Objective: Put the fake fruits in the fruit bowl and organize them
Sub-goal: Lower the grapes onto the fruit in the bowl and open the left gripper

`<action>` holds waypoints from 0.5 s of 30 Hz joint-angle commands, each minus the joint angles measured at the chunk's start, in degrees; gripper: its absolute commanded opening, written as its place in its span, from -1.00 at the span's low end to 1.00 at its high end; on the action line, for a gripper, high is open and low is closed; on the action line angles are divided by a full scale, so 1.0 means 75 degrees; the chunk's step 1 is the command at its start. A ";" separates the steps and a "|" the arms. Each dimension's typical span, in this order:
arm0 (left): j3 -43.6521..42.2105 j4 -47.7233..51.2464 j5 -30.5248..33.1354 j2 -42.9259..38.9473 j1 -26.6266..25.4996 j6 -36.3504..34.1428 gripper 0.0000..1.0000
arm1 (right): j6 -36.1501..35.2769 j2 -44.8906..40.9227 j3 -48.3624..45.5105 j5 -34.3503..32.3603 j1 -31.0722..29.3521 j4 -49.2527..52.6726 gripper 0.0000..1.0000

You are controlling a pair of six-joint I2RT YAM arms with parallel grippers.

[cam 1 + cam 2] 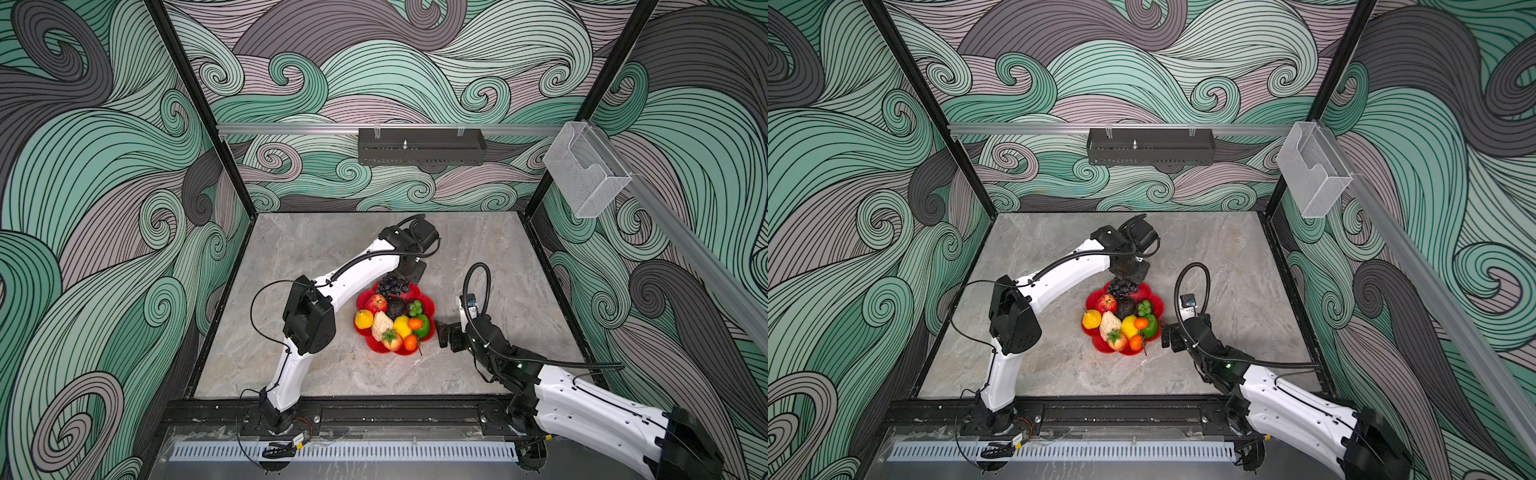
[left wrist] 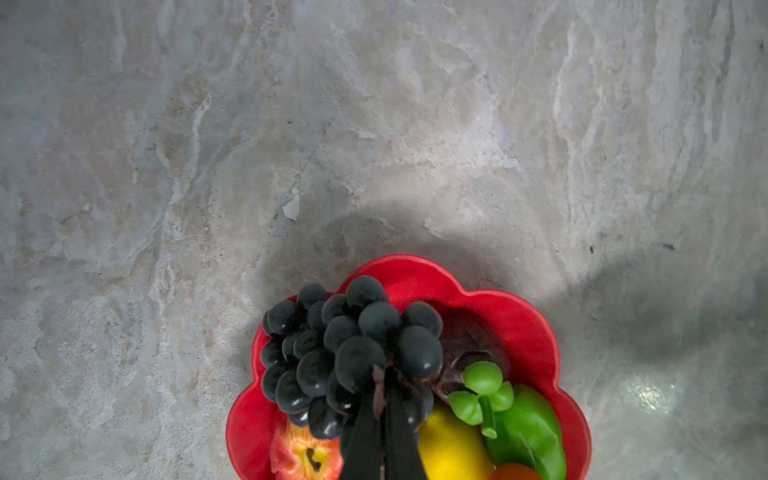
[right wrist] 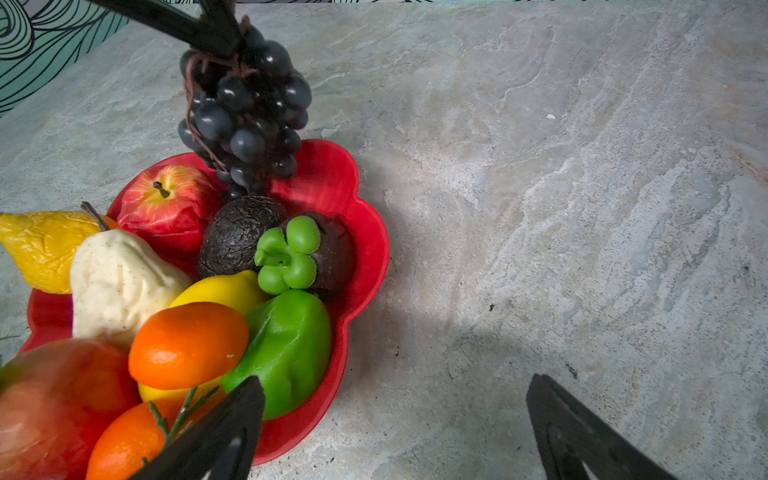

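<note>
Dark grape bunch [image 2: 349, 353] hangs from left end effector [image 2: 380, 376].

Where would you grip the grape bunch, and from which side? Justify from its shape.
Grip the brown stem at the top of the grape bunch, coming from above. The grapes are round, glossy and loosely clustered, so jaws would likely slip on them, while the stem ties them together. The left gripper is shut on it, with the bunch hanging over the fruit bowl.
</note>
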State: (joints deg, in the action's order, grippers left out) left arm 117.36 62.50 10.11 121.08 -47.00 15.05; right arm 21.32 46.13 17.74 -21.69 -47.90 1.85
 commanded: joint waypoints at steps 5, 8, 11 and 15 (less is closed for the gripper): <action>0.0408 0.0374 -0.0531 0.0388 -0.0143 -0.0325 -1.00 | 0.0040 -0.0029 -0.0002 -0.0002 0.0059 -0.0083 0.98; 0.0406 0.0229 -0.0951 0.0466 -0.0143 -0.0274 -1.00 | 0.0040 -0.0004 0.0002 0.0009 0.0067 -0.0088 0.98; 0.0407 0.0182 -0.1168 0.0510 -0.0143 -0.0202 -0.83 | 0.0042 -0.0004 0.0002 -0.0002 0.0079 -0.0081 0.98; 0.0316 0.0089 -0.1218 0.0334 -0.0143 -0.0110 -0.41 | 0.0044 -0.0037 0.0002 -0.0002 0.0074 -0.0063 0.98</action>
State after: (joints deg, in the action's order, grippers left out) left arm 118.43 63.09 2.79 124.31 -48.07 13.74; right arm 21.32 46.15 17.74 -21.67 -47.75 1.83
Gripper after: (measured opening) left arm 0.280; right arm 0.991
